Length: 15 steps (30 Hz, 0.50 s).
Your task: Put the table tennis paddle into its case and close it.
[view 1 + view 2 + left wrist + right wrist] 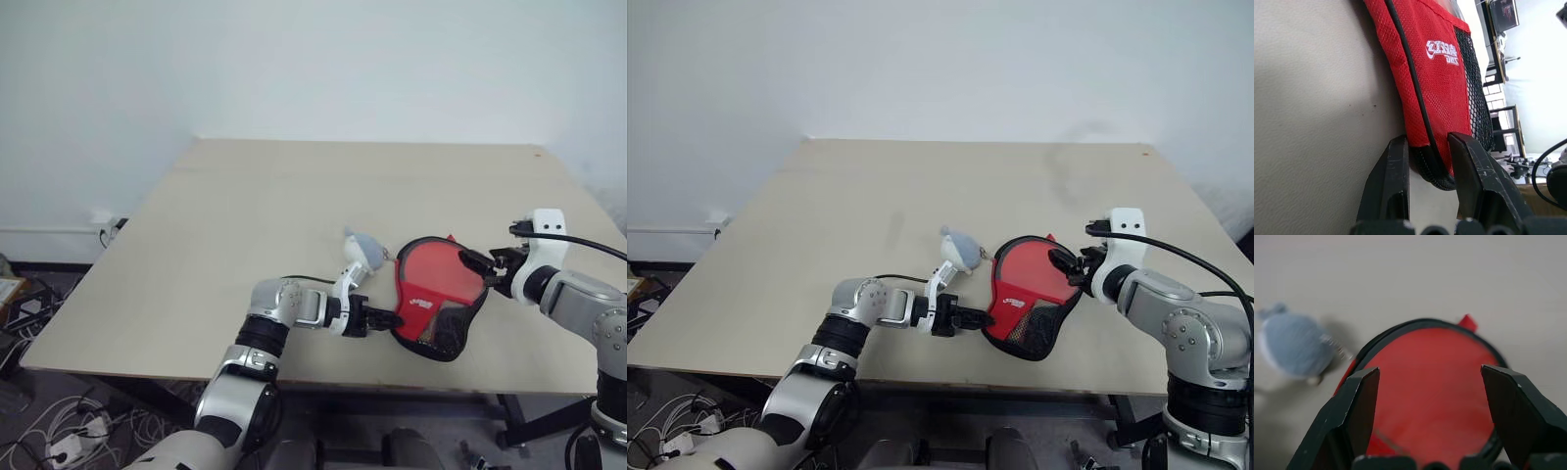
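Left fingers [1400, 181] clamp the case [436, 299] edge; right fingers [1364, 406] apart; paddle [1432, 382] partly hidden.

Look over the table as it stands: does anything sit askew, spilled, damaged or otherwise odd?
Nothing spilled or damaged. The case lies near the table's front edge with the red paddle showing through its window. The left gripper pinches its narrow end; the right gripper stands open at its round end. The grey puff lies beside it.

Even, soft daylight; right wrist view blurred.
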{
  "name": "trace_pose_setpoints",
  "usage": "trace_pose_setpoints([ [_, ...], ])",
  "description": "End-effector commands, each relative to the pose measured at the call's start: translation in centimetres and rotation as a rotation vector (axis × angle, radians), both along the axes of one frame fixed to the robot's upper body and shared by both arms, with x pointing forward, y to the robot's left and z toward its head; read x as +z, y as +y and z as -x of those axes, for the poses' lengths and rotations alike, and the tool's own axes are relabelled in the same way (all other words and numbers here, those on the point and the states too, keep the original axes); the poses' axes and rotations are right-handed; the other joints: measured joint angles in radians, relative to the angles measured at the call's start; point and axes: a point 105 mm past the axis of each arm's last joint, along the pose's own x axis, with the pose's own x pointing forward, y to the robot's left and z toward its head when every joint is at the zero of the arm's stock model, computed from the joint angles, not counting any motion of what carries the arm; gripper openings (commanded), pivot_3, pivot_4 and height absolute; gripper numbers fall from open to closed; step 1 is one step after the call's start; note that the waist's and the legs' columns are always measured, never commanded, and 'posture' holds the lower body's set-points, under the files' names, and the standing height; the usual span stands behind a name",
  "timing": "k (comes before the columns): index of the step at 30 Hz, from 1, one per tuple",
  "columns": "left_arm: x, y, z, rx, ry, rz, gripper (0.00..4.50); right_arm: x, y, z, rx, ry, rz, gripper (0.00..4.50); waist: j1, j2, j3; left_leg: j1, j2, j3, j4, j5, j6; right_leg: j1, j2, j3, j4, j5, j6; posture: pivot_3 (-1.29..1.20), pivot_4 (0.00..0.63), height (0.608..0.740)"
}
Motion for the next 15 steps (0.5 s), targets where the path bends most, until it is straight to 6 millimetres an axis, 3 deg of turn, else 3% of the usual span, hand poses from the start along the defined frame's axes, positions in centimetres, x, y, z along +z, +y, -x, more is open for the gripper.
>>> trace_pose_setpoints([
  [1,1.3,-0.32,-0.77,0.002,-0.043,0.026,1.25,1.32,-0.02,0.03,0.017,-0.065,0.028,3.57,0.001,0.0,0.0,0.0,0.0,0.0,0.0,0.0,0.0,0.0,0.0,0.0,0.0,0.0,0.0,0.0,0.0,0.74],
  [6,1.29,-0.31,-0.85,0.006,-0.045,0.027,1.25,1.03,-0.5,0.0,0.005,-0.058,0.041,3.57,0.001,0.0,0.0,0.0,0.0,0.0,0.0,0.0,0.0,0.0,0.0,0.0,0.0,0.0,0.0,0.0,0.0,0.74],
  [11,1.25,-0.26,-0.95,0.013,-0.045,0.029,0.2,0.87,-0.57,-0.02,0.001,-0.057,0.047,3.57,0.001,0.0,0.0,0.0,0.0,0.0,0.0,0.0,0.0,0.0,0.0,0.0,0.0,0.0,0.0,0.0,0.0,0.74],
  [15,1.26,-0.26,-0.99,0.017,-0.045,0.032,0.09,0.79,-0.43,-0.05,0.003,-0.058,0.05,3.57,0.001,0.0,0.0,0.001,0.0,0.0,0.001,0.0,0.0,0.001,0.0,0.0,0.0,0.0,0.0,0.0,0.0,0.74],
])
